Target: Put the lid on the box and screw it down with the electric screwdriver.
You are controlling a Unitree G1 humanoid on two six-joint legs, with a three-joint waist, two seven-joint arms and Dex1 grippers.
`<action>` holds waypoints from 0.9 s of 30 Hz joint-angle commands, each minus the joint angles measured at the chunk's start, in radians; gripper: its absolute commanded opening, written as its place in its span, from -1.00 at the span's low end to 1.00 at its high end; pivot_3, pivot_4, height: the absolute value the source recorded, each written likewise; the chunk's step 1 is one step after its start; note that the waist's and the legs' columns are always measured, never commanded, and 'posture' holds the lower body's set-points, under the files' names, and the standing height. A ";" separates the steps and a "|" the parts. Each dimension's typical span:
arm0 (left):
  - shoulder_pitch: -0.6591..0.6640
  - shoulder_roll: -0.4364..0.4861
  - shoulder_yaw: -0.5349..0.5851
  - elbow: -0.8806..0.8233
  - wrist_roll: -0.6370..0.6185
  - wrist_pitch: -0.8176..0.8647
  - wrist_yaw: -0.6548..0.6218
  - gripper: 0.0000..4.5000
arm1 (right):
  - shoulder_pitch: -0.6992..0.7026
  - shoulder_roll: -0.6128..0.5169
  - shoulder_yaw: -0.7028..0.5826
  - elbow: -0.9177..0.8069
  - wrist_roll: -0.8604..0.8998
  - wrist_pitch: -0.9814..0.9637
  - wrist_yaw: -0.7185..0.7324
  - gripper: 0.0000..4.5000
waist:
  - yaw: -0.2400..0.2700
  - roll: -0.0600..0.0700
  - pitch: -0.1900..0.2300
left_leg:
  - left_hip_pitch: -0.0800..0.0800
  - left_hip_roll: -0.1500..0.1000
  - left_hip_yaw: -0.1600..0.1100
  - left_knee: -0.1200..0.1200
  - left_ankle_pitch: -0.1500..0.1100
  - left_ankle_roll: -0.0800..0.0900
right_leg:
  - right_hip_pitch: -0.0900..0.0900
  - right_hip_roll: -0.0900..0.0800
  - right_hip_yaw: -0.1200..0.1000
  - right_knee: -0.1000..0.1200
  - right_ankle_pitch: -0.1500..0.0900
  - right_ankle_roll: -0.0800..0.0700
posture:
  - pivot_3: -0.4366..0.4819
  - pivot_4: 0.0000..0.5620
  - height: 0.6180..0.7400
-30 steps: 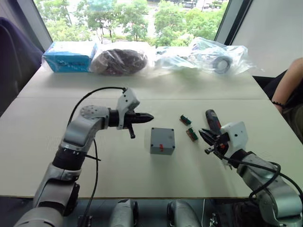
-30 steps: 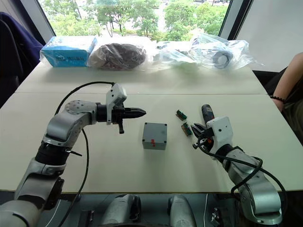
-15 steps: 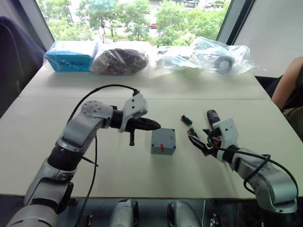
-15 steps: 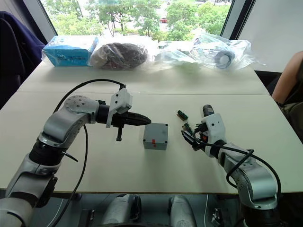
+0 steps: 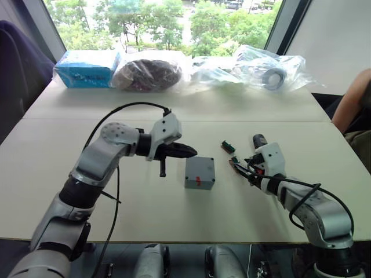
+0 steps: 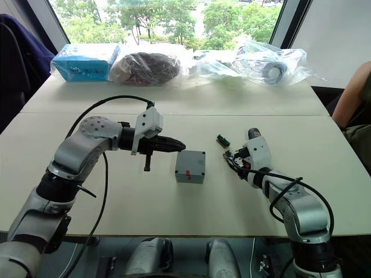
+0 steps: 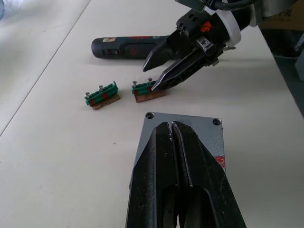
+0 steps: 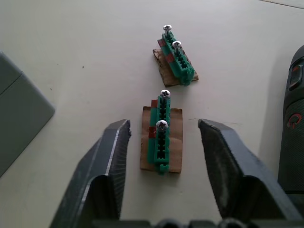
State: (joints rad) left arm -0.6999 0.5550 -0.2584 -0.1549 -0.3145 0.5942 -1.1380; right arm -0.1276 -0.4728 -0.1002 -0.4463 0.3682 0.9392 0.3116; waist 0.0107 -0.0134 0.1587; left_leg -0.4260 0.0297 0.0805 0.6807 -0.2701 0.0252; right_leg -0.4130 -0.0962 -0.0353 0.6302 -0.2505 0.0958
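Right wrist view: right gripper [image 8: 164,142] fingers spread wide, now straddling the nearer green screw strip [image 8: 160,137]; half a second ago it hung just short of it. Electric screwdriver [image 5: 258,141] lies right of centre. Left gripper [image 5: 188,152], fingers pressed together, holds its place just above the closed box [image 5: 200,172], mid-frame.

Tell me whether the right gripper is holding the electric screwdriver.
No: the right gripper is open around a green screw holder, and the electric screwdriver lies beside it.
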 commanded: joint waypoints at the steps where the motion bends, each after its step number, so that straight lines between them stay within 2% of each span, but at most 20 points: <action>1: -0.005 0.001 0.008 -0.014 -0.001 -0.023 0.007 -1.00 | -0.015 0.005 -0.002 -0.016 -0.004 -0.011 -0.004 -0.26 | 0.000 0.000 0.000 | 0.000 0.000 0.000 0.000 0.000 0.000 | 0.000 0.000 0.000 0.000 0.000 0.000 | -0.05 -0.47 1.00; 14: 0.008 0.003 -0.003 0.000 0.018 -0.053 0.016 -1.00 | -0.031 0.018 0.013 -0.001 -0.012 -0.026 -0.001 -0.26 | -0.001 0.000 0.000 | 0.000 0.000 0.000 0.000 0.000 0.000 | 0.000 0.000 0.000 0.000 0.000 0.000 | -0.05 -0.47 1.00; 17: 0.011 0.002 -0.002 -0.004 0.020 -0.052 0.016 -1.00 | -0.027 0.016 0.015 0.002 -0.019 -0.032 0.000 -0.58 | 0.000 0.000 0.000 | 0.000 0.000 0.000 0.000 0.000 0.000 | 0.000 0.000 0.000 0.000 0.000 0.000 | -0.05 -0.47 1.00; 19: 0.012 0.002 -0.001 -0.006 0.020 -0.051 0.016 -1.00 | -0.025 0.016 0.015 0.004 -0.021 -0.037 0.001 -0.92 | 0.000 0.000 0.000 | 0.000 0.000 0.000 0.000 0.000 0.000 | 0.000 0.000 0.000 0.000 0.000 0.000 | -0.05 -0.47 1.00; 20: 0.013 0.003 -0.001 -0.007 0.020 -0.051 0.016 -1.00 | -0.025 0.017 0.016 0.005 -0.023 -0.039 0.001 -0.97 | 0.000 0.000 0.000 | 0.000 0.000 0.000 0.000 0.000 0.000 | 0.000 0.000 0.000 0.000 0.000 0.000 | -0.05 -0.47 1.00; 27: 0.016 0.005 0.001 -0.011 0.021 -0.052 0.018 -1.00 | -0.016 0.009 0.012 0.000 -0.033 -0.045 0.004 -0.97 | 0.000 0.000 0.000 | 0.000 0.000 0.000 0.000 0.000 0.000 | 0.000 0.000 0.000 0.000 0.000 0.000 | -0.05 -0.47 1.00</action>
State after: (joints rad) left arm -0.6810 0.5555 -0.2623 -0.1379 -0.2926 0.5590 -1.1236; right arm -0.1433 -0.4543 -0.0810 -0.4285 0.3404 0.9153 0.3122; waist 0.0107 -0.0133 0.1587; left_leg -0.4260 0.0298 0.0805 0.6807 -0.2701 0.0251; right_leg -0.4130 -0.0962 -0.0353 0.6302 -0.2505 0.0958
